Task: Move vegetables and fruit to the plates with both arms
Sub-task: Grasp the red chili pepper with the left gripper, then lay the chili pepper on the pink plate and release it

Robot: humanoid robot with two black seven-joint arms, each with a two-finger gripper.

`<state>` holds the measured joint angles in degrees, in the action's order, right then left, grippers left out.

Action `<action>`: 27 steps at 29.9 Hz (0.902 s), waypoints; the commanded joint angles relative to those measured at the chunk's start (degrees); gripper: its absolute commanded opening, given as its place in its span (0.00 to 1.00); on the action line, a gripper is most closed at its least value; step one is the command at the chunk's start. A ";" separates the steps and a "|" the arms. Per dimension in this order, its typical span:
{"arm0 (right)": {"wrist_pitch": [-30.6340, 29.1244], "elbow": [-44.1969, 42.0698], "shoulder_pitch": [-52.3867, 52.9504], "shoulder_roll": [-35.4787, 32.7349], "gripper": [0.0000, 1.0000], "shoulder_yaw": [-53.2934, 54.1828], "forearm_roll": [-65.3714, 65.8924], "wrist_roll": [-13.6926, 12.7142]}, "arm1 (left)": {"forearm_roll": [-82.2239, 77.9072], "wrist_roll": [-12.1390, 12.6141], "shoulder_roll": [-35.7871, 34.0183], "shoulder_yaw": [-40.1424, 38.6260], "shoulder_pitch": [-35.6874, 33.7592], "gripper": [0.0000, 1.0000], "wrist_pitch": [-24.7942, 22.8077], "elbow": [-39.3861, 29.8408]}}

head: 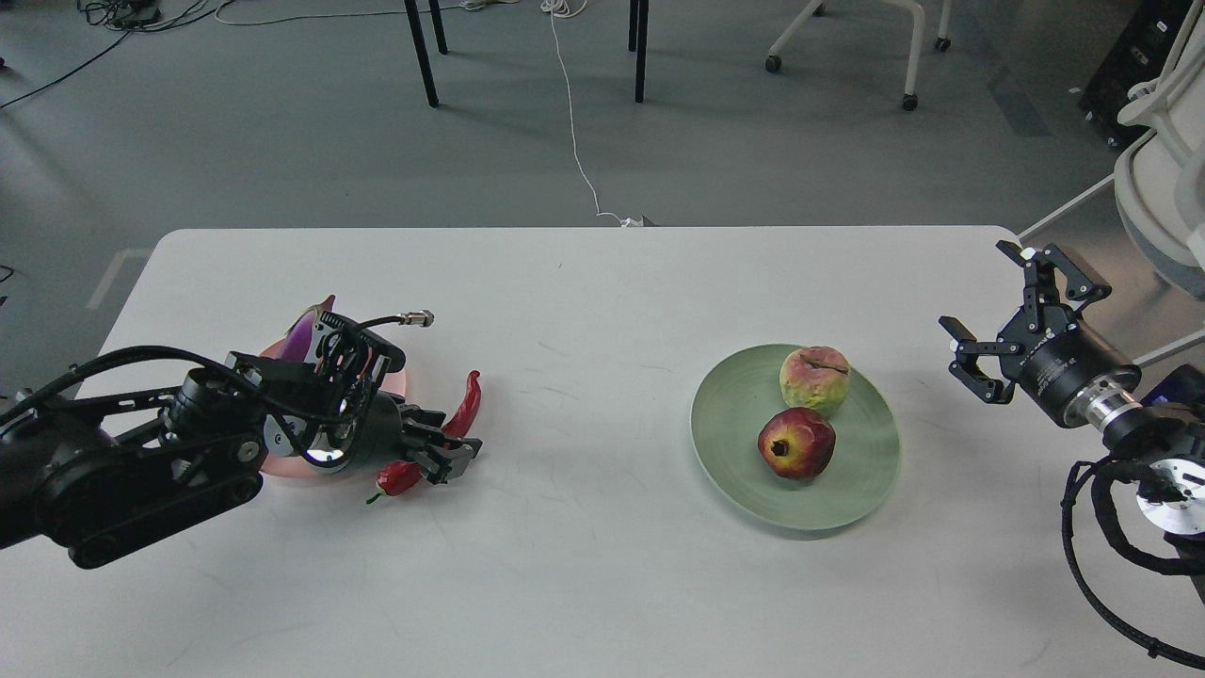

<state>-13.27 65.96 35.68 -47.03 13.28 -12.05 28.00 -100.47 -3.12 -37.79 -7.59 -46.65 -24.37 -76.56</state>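
My left gripper (444, 444) is low over the table, just right of the pale pink plate (282, 466), and is shut on the middle of the red chili pepper (468, 400). The chili's thick stem end sticks out below the fingers. The purple eggplant (303, 331) lies on the pink plate, mostly hidden behind my left wrist. The pale green plate (730, 414) holds the dark red pomegranate (796, 444) and the yellow-green, pink-blushed fruit (814, 379). My right gripper (981, 290) is open and empty, near the table's right edge, apart from the green plate.
The white table (584, 301) ends close behind the plates at its far edge. Beyond it are chair legs and a white cable (574, 141) on the grey floor. A white chair (1163, 169) stands at the right, close to my right arm.
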 commanded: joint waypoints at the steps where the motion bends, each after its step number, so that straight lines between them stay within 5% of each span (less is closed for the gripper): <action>1: 0.00 -0.04 0.00 0.01 0.99 0.00 0.01 0.00 | -0.08 0.04 0.00 -0.06 0.07 0.21 0.03 0.01; 5: 0.00 -0.04 0.00 0.01 0.99 0.00 0.01 0.00 | -0.08 0.13 0.17 -0.06 0.07 0.09 0.11 0.01; 15: 0.00 -0.04 0.09 0.01 0.99 0.00 0.01 0.00 | 0.71 0.04 -1.40 -1.55 -0.45 0.08 0.29 -2.19; 27: 0.18 -0.13 0.18 0.70 0.99 -0.09 0.09 0.00 | 8.89 -0.13 -12.22 -6.57 -1.51 0.13 -0.94 -1.85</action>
<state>-13.27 65.82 35.79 -46.91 13.28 -12.04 28.00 -93.10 -3.24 -48.39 -14.51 -48.25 -25.67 -79.97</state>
